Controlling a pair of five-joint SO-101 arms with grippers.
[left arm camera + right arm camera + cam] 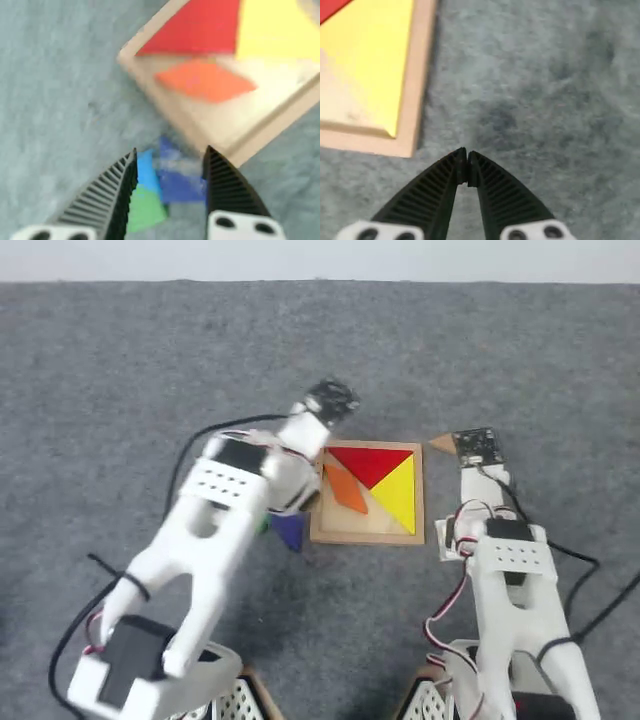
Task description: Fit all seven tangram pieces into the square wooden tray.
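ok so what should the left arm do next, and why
Probably lower the left gripper and close on the dark blue piece lying below, between its open jaws. That piece sits on the carpet outside the tray, which holds a red piece, yellow piece and orange piece, with bare wood left.

I work over a grey, fuzzy felt mat [120, 370] spreading left to right; along its far edge runs a plain pale wall [320, 258].

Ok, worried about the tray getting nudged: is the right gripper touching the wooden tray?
Apart. The right wrist view shows bare grey carpet between the shut right gripper and the rim of the wooden tray.
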